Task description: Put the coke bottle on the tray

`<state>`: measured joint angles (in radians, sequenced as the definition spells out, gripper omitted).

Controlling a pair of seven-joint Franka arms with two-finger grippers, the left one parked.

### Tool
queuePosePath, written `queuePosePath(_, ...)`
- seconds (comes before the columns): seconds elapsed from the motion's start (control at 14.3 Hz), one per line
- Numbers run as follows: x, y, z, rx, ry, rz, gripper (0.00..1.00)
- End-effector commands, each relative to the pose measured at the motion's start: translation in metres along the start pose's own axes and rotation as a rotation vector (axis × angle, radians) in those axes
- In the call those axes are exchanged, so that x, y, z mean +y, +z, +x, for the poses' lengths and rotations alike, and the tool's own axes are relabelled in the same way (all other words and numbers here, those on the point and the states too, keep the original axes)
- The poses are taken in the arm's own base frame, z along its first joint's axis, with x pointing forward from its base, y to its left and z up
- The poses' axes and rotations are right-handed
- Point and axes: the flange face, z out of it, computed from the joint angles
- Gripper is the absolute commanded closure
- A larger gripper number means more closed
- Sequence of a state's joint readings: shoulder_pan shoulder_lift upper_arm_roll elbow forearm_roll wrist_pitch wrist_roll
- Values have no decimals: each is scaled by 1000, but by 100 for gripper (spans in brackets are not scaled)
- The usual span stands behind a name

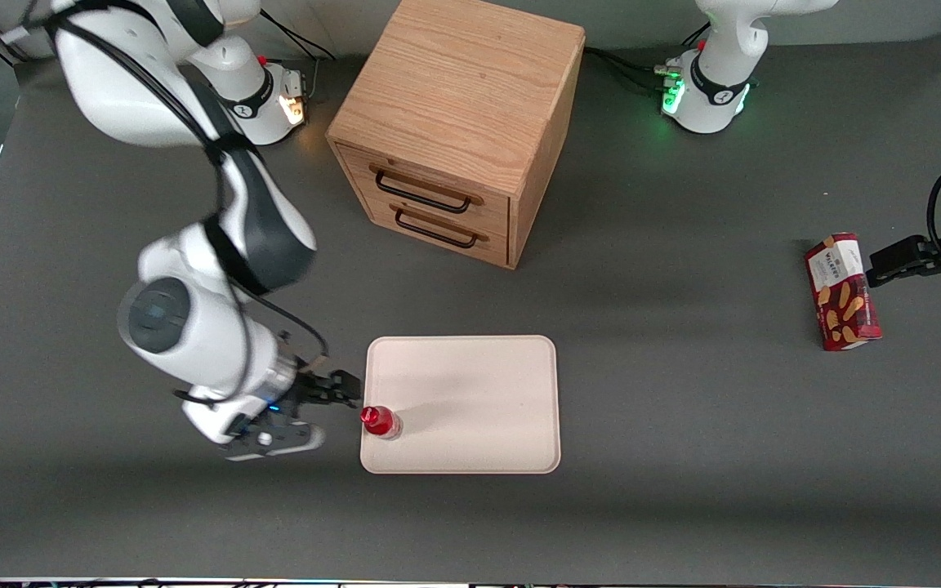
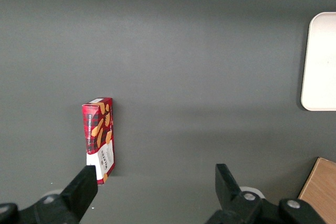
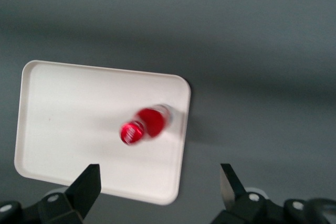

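The dark grey table [image 1: 683,457] fills nearly everything on view — its matte top shows its edges at the left and bottom of the front view, and only a pale strip of wall shows past the arm bases. The working arm's upper links are cut off by the frame's edge, and its bulky wrist hides most of the gripper's body from the front.

The wooden drawer cabinet [image 1: 458,131] stands mid-table, farther from the front camera than the tray, two dark handles on its front; only one corner of it shows in the left wrist view.

The tray [image 1: 470,400] lies flat in front of the cabinet, pale and bare but for the bottle. The left wrist view catches just one rounded end of it.

A red snack box [image 1: 842,291] lies toward the parked arm's end of the table.

The gripper [image 1: 340,390] hovers just beside the tray's edge at the working arm's end, fingers spread wide and clear of everything.

The coke bottle [image 1: 379,421] stands upright on the tray, near that same edge — slightly blurred in the right wrist view, its logo unreadable.
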<state>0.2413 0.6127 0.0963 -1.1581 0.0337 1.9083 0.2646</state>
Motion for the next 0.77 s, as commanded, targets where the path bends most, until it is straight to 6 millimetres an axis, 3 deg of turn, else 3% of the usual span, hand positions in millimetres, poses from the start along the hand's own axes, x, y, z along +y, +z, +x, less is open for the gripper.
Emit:
queuePosePath(0.0,71,-68,-46,-55,114,-15,0)
queuePosePath(0.14,113,-115,-67,-118,163,-49,0)
queuePosePath(0.35,159,-163,-92,-157,226,-82,0)
queuePosePath(0.49,186,-179,-113,-159,205,-94,0)
queuePosePath(0.7,202,-177,-143,-134,201,-131,0)
